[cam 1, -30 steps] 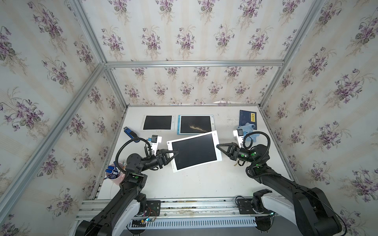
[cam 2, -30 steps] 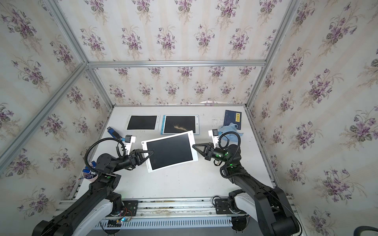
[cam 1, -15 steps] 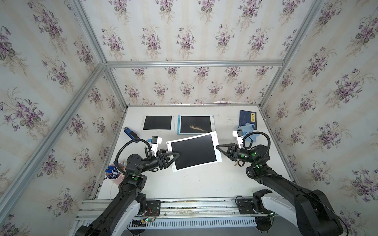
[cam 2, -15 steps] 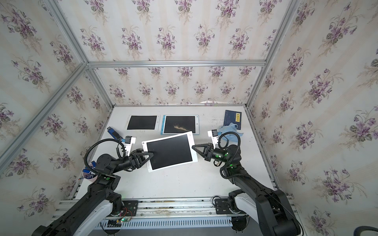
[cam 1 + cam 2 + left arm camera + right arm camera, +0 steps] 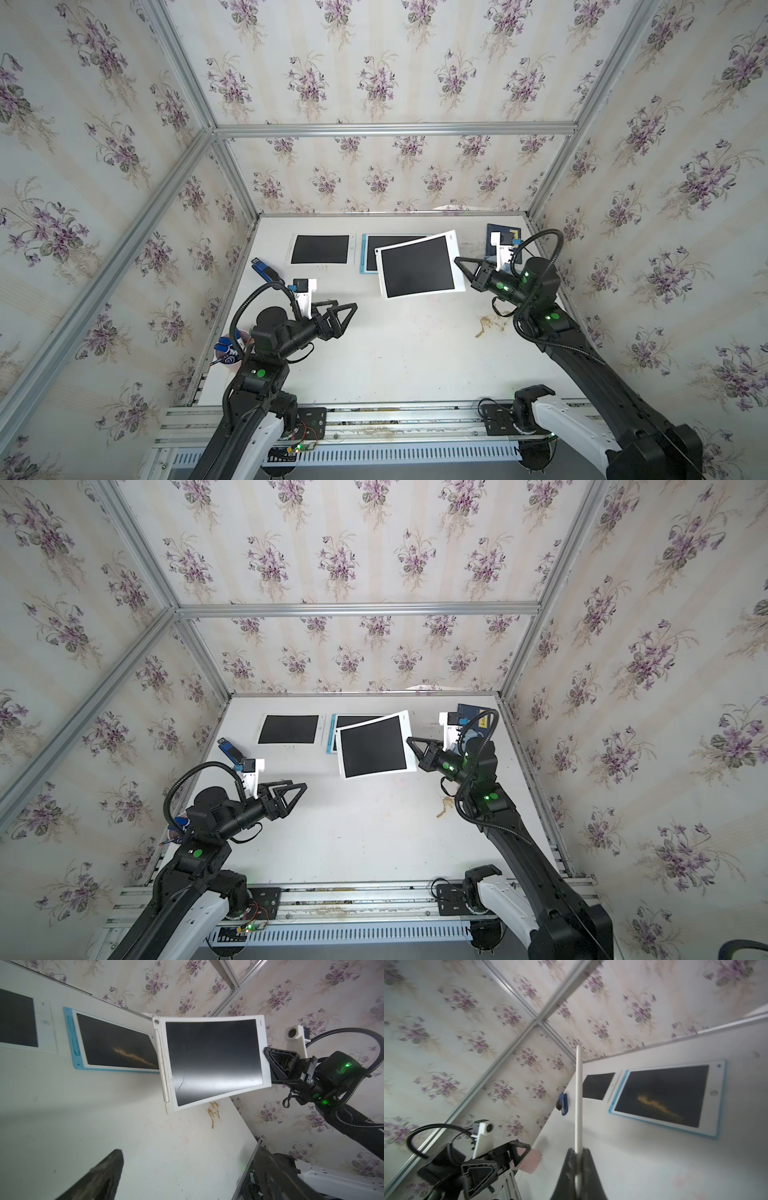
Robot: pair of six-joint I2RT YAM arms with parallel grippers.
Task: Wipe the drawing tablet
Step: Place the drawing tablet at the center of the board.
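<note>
My right gripper (image 5: pixel 457 261) (image 5: pixel 409 741) is shut on the right edge of a white-framed drawing tablet (image 5: pixel 417 266) (image 5: pixel 372 746) and holds it tilted above the table, dark screen up. In the right wrist view the tablet's edge (image 5: pixel 579 1095) runs straight out from between the closed fingers. The left wrist view shows its screen (image 5: pixel 212 1059) with faint streaks. My left gripper (image 5: pixel 347 305) (image 5: pixel 297 784) hovers open and empty over the table's left half, well clear of the tablet. A blue-framed tablet (image 5: pixel 112 1045) (image 5: pixel 662 1095) with a brown smear lies flat at the back, partly hidden behind the held one.
Another white tablet (image 5: pixel 320 249) lies at the back left. A blue stapler (image 5: pixel 264 269) and a cup of pens (image 5: pixel 228 353) sit along the left edge. A dark blue book (image 5: pixel 505 232) is at the back right. A brown stain (image 5: pixel 486 324) marks the table near my right arm.
My left gripper opened, let go of the tablet's left edge and drew back to the left. My right gripper carried the tablet alone up and toward the back right.
</note>
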